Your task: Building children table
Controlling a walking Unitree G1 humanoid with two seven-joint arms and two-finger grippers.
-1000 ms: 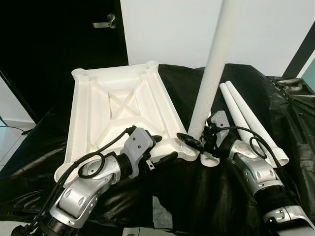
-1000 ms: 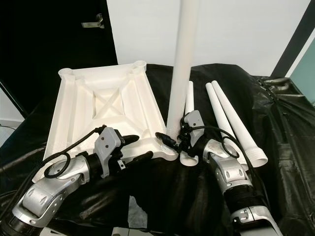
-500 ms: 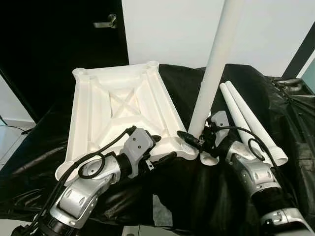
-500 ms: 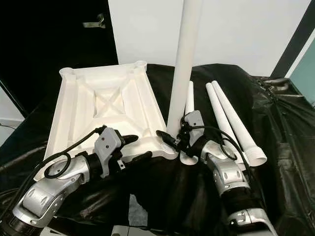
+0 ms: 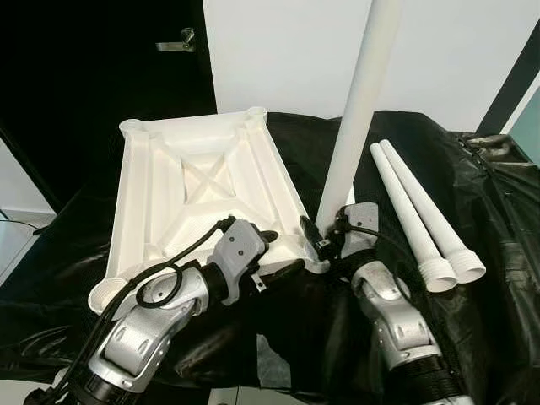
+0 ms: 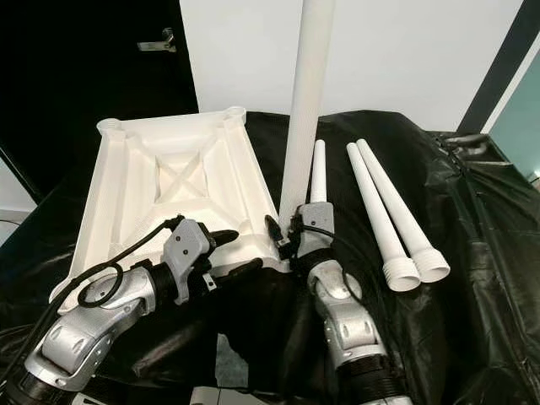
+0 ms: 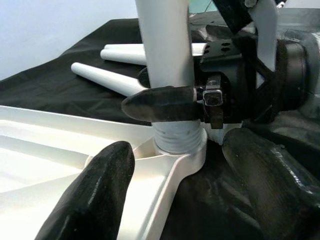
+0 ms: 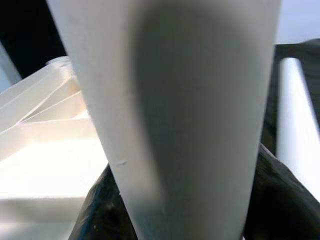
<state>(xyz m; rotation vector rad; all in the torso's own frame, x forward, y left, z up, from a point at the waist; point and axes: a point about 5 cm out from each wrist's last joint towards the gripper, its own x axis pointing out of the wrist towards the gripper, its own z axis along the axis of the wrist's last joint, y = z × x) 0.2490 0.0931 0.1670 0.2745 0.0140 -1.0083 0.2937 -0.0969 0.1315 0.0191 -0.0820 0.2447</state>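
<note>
Already, one long white plastic leg (image 5: 359, 110) stood upright in the near corner socket of the upturned white ribbed tabletop (image 5: 198, 181), the right gripper (image 7: 165, 102) pinching its base. The left gripper (image 5: 283, 253), fingers spread, straddled that corner. Three white legs (image 6: 384, 207) lay unfitted on the black cloth (image 5: 498, 219).

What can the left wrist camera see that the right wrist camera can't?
The left wrist view shows the screw threads at the upright leg's bottom, sitting in the tabletop's corner socket. It also shows the right gripper clamped around that leg, and the left gripper's own fingers spread open on either side of the corner.

The right wrist view is a close-up of the leg's smooth side.

Both see the upright leg, the upside-down white tabletop and a spare leg lying on the black cloth.
</note>
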